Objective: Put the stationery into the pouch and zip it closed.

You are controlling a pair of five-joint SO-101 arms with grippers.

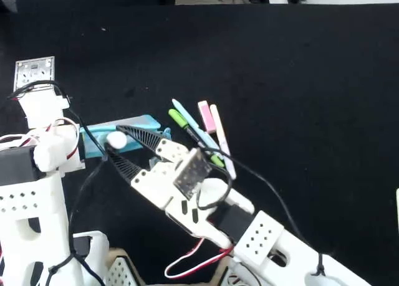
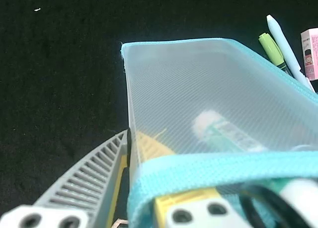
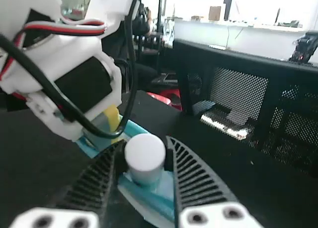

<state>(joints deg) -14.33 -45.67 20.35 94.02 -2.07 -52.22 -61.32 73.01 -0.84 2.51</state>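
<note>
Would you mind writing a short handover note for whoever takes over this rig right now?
Left hand: shut on the teal mesh pouch at its open end.
Right hand: opening on a white-capped stick, at the pouch mouth.
On the table beside the pouch: light blue pen, green highlighter, pink box, white pen.
Done: a white-tipped item shows through the mesh; possibly the stick's far end.
Left: drop the stick in, load the other four, zip closed.
</note>
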